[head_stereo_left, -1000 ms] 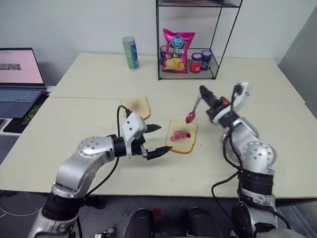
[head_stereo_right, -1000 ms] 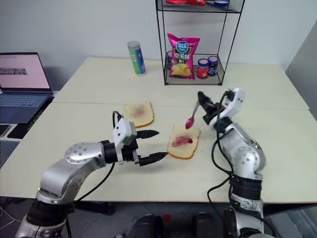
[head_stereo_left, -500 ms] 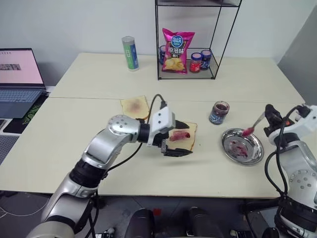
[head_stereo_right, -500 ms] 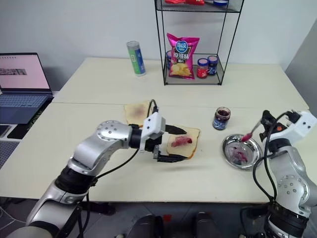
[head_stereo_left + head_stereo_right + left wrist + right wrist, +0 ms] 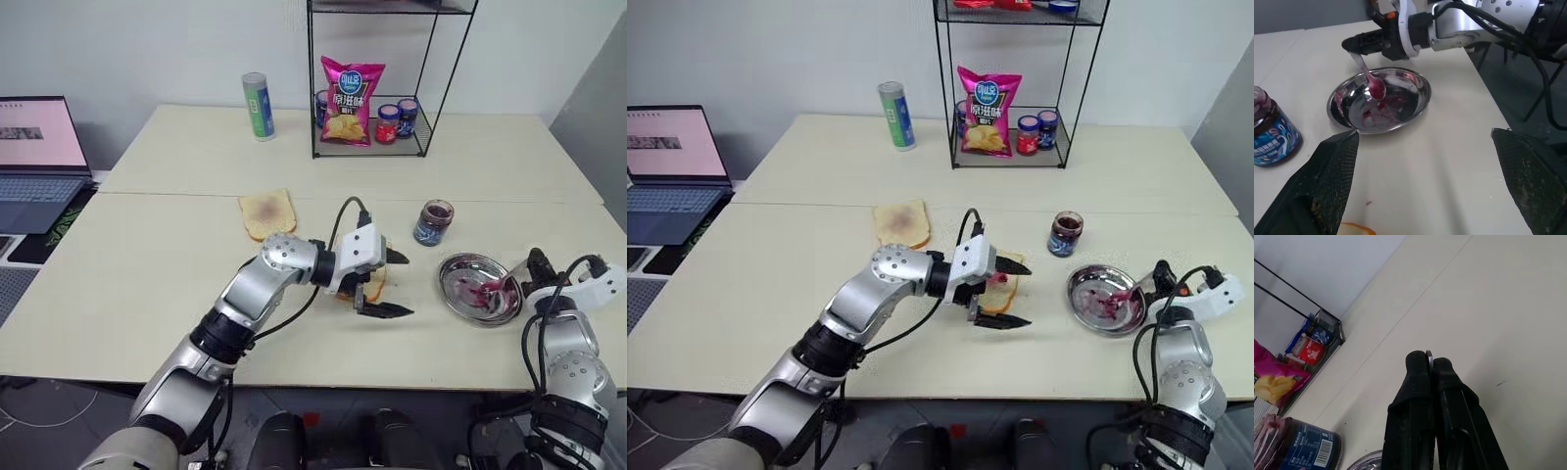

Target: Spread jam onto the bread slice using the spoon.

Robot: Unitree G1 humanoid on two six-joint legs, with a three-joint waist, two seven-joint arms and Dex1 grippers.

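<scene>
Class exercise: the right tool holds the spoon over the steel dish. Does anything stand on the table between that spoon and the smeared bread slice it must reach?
No, but the left tool, jaws open, hangs at the bread slice on the side facing the spoon and steel dish. The jam jar stands behind that line, not in it.

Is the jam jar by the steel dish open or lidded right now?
Open. The jam jar stands upright with no lid, dark jam showing at its mouth, beside the steel dish.
</scene>
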